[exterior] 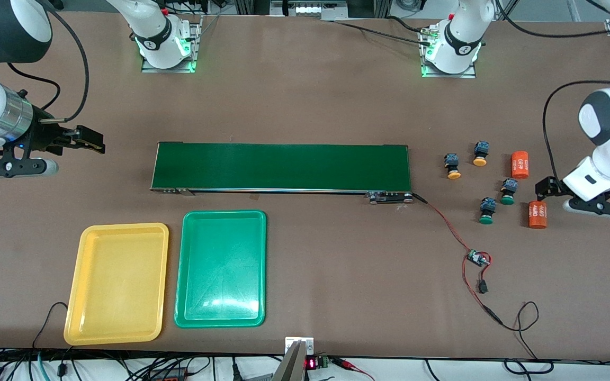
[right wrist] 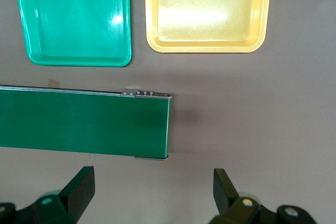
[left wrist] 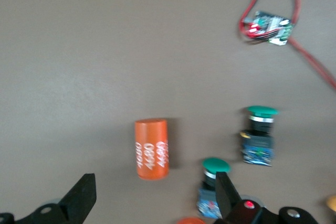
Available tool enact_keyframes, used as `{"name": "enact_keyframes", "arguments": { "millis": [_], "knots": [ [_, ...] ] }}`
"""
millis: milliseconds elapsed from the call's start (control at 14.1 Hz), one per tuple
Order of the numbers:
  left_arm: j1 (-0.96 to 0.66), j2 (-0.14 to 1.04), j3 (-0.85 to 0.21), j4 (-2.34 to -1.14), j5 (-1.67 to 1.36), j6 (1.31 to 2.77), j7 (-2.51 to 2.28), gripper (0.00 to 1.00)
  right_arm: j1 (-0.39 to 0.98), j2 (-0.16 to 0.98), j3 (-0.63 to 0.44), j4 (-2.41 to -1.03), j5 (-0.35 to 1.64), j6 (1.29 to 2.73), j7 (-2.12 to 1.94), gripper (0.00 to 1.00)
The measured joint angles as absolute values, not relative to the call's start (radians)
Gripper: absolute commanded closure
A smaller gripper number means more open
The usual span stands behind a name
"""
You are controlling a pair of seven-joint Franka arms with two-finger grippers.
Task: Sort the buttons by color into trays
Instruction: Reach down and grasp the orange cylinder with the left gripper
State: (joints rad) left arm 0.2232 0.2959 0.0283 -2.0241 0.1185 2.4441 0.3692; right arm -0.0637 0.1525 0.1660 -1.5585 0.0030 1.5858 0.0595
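On the table, toward the left arm's end, four buttons lie on their sides near the end of the belt [exterior: 281,167]: two yellow buttons [exterior: 452,165] farther from the front camera and two green buttons [exterior: 487,210] nearer to it. Two orange cylinders [exterior: 537,214] with white print lie just beside them. None of the buttons is on the belt or in a tray, so I judge the sorting has not begun.

The left gripper [exterior: 548,189] hangs well above the table, beside the cylinders and the green buttons. Its jaws are wide apart and hold nothing. In the left wrist view one green button [left wrist: 212,187] is close to one finger, so this arm is probably placed here to pick buttons first.

The right gripper [exterior: 90,138] waits over bare table off the other end of the belt, its jaws also wide and empty. Its wrist view looks down on the belt end and on both trays, the yellow tray [exterior: 117,283] and the green tray [exterior: 221,268], which lie side by side nearer to the front camera than the belt. Both trays are empty. I think this layout lets the belt carry buttons from one arm to the other, which then drops each by color. A red wire [exterior: 456,238] runs from the belt to a small board [exterior: 478,258].
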Motion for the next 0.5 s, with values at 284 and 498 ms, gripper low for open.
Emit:
{"name": "enact_keyframes", "arguments": {
  "millis": [284,498],
  "knots": [
    [0.283,0.434,0.027,-2.026,0.119,2.595,0.435,0.03,-0.064,0.161,0.165,-1.558,0.003,1.586,0.059,0.00],
    [0.308,0.502,0.021,-2.027,0.119,2.625,0.448,0.25,-0.064,0.162,0.165,-1.557,0.003,1.586,0.059,0.00]
  ]
}}
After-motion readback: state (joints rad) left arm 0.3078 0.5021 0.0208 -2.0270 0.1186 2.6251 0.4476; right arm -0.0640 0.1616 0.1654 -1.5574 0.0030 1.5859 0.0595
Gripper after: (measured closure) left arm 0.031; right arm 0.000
